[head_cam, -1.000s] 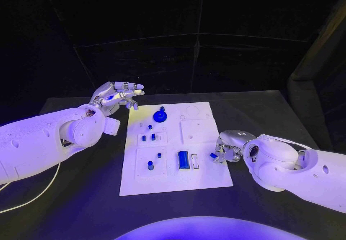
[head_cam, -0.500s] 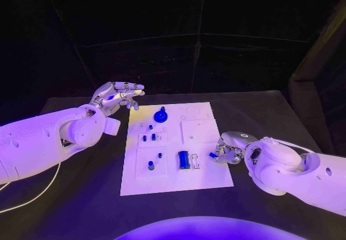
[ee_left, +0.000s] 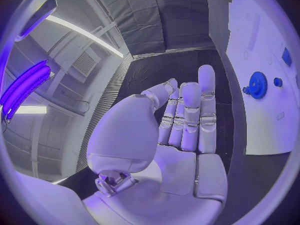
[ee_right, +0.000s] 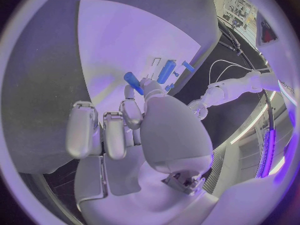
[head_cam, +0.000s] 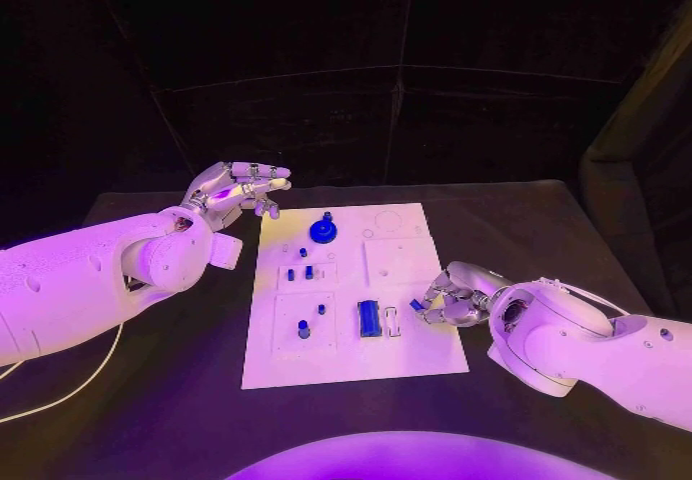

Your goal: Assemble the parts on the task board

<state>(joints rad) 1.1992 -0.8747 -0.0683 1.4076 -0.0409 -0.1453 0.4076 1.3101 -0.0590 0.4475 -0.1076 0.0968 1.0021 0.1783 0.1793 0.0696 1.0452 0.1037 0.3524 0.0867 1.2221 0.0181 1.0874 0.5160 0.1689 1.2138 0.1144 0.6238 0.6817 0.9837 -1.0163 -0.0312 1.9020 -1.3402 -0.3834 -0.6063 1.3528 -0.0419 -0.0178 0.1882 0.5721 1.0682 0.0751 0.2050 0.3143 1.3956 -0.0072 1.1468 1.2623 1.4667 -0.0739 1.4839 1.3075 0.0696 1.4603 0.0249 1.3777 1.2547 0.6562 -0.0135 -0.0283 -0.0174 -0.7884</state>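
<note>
The right hand (head_cam: 459,301) sits over the right edge of the flat white task board (head_cam: 397,360), and its fingers (ee_right: 132,111) pinch a small blue peg (ee_right: 133,79) between thumb and fingertip; the remaining fingers are curled in toward the palm. In the head view the peg (head_cam: 417,304) hangs just beside the pale outlined slot (head_cam: 391,322) and the blue cylindrical block (head_cam: 369,318) that stands in the board.

Judged from this position, the step in hand is seating the peg in a socket near that block. Proceed as follows:

1. Hold the pinch firm; the peg is short and could twist between the fingers.
2. Bring the peg upright over its socket before lowering. Which socket is intended cannot be told from these views.
3. Lower slowly, keeping the curled fingers clear of the block.
4. Release only once the peg is seated.

Keep the left hand (head_cam: 234,188) parked off the board's far left corner, near the blue gear-shaped wheel (head_cam: 323,231). It holds nothing, with its fingers (ee_left: 190,115) extended side by side.
</note>
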